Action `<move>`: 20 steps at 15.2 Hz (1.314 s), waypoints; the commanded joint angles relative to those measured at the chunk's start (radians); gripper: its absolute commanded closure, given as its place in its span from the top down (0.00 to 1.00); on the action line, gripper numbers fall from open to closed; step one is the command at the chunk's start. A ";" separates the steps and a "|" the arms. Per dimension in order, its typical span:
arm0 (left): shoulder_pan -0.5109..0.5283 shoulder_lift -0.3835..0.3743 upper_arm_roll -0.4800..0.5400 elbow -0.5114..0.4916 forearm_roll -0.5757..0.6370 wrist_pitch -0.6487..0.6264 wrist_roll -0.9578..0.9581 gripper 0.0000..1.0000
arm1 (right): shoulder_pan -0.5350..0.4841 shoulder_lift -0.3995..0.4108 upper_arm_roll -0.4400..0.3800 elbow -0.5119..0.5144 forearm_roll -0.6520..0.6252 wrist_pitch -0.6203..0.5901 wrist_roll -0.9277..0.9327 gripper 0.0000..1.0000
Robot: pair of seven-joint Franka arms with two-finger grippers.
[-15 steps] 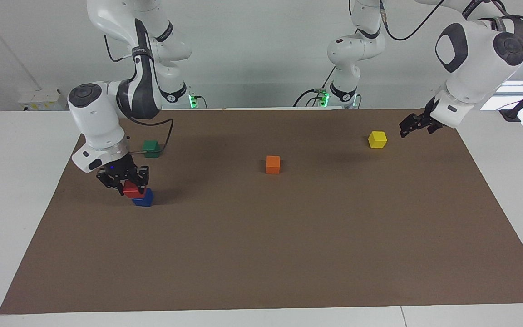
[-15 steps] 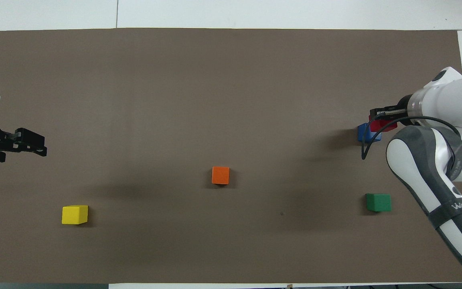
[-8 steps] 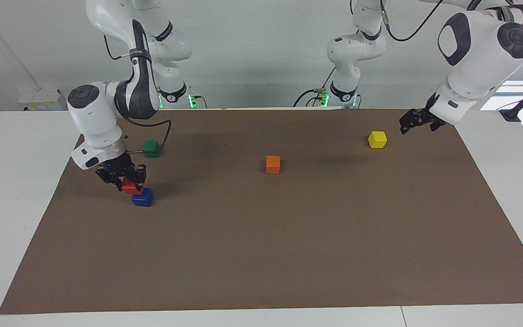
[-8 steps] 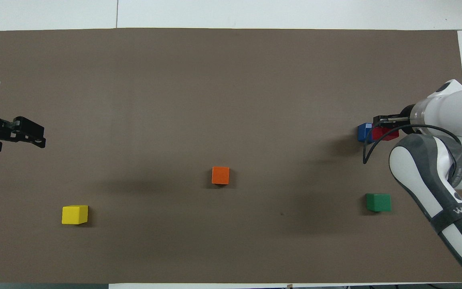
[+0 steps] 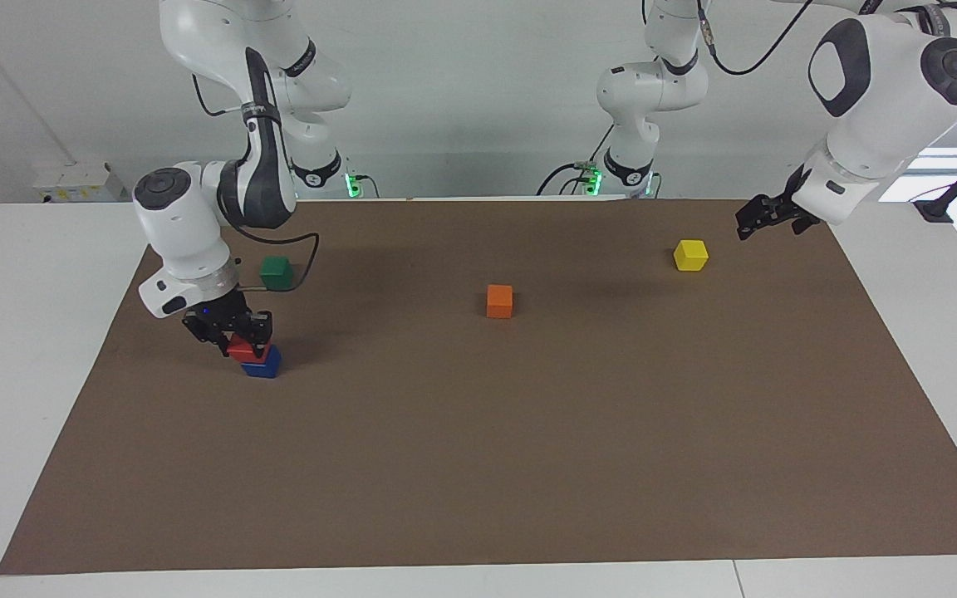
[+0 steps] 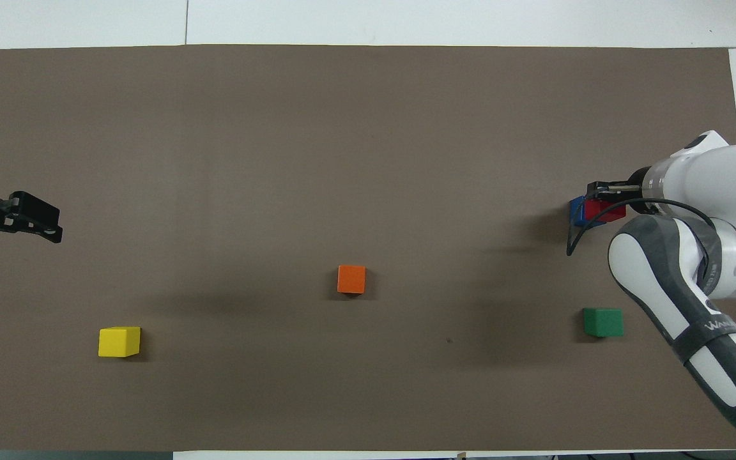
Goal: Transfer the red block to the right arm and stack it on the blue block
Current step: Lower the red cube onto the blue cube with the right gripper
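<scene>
My right gripper is shut on the red block and holds it low on the blue block, shifted a little toward the right arm's end of the table. I cannot tell whether the two blocks touch. In the overhead view the right gripper and the red block cover most of the blue block. My left gripper hangs in the air at the left arm's end of the mat, near the yellow block, and holds nothing; it also shows in the overhead view.
A green block lies nearer to the robots than the blue block, beside the right arm. An orange block lies mid-mat. A yellow block lies toward the left arm's end. A brown mat covers the table.
My right gripper shifted the red block sideways, then brought it lower over the blue block. My left gripper drew back toward its end of the table.
</scene>
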 commanded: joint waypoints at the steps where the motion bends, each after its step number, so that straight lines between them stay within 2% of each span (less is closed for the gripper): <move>1: -0.010 -0.067 0.009 -0.094 0.013 0.002 0.018 1.00 | -0.005 -0.005 0.004 -0.005 -0.021 0.016 0.031 0.00; 4: -0.010 -0.066 0.008 -0.109 0.013 0.073 0.010 1.00 | -0.003 0.003 0.004 -0.005 -0.021 0.016 0.032 0.00; 11: -0.003 -0.069 0.000 -0.113 0.008 0.065 0.017 1.00 | -0.003 0.006 0.004 -0.008 -0.022 0.011 0.026 0.00; 16: 0.002 -0.066 -0.009 -0.109 -0.010 0.072 0.009 1.00 | -0.003 0.006 0.004 -0.007 -0.022 0.000 0.032 0.97; 17: 0.000 -0.067 -0.009 -0.107 -0.010 0.072 0.010 1.00 | -0.003 0.004 0.004 -0.005 -0.021 -0.003 0.032 1.00; 20: 0.002 -0.069 -0.008 -0.106 -0.010 0.072 0.012 1.00 | -0.001 0.004 0.006 -0.002 -0.021 -0.016 0.034 1.00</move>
